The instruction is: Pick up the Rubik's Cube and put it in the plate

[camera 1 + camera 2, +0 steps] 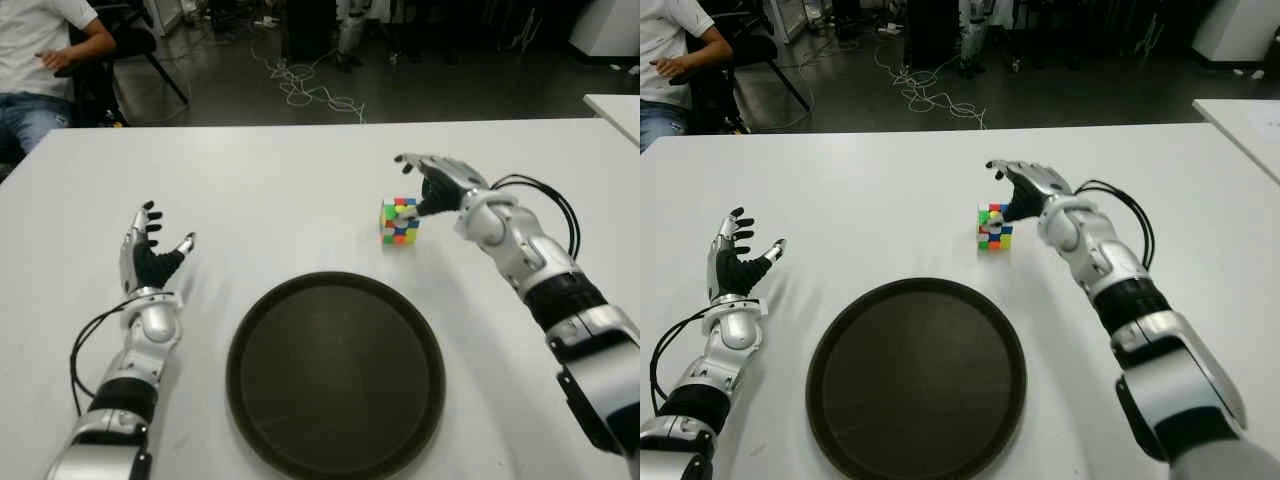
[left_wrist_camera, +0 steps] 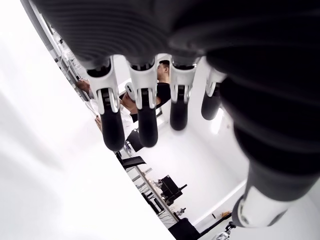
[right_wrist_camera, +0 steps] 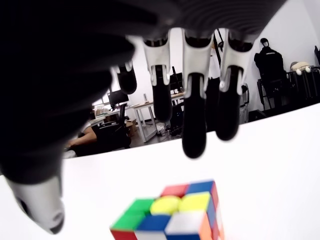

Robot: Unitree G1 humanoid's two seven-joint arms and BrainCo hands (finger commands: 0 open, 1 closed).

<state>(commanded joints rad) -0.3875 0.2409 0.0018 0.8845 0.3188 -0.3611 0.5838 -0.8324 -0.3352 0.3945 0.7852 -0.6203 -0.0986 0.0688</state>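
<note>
Plate (image 1: pixel 335 375) empty; right hand (image 1: pixel 432 180) spread over Rubik's Cube (image 1: pixel 399 221), holding nothing.

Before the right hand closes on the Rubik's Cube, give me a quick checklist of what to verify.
1. Right hand open, holding nothing: ok.
2. Right hand over the Rubik's Cube: ok.
3. Fingers touching the cube: cannot tell.
4. Cube flat on the white table, not tilted: ok.
5. Plate holds nothing: ok.
6. Left hand open, left of the plate, out of the way: ok.
</note>
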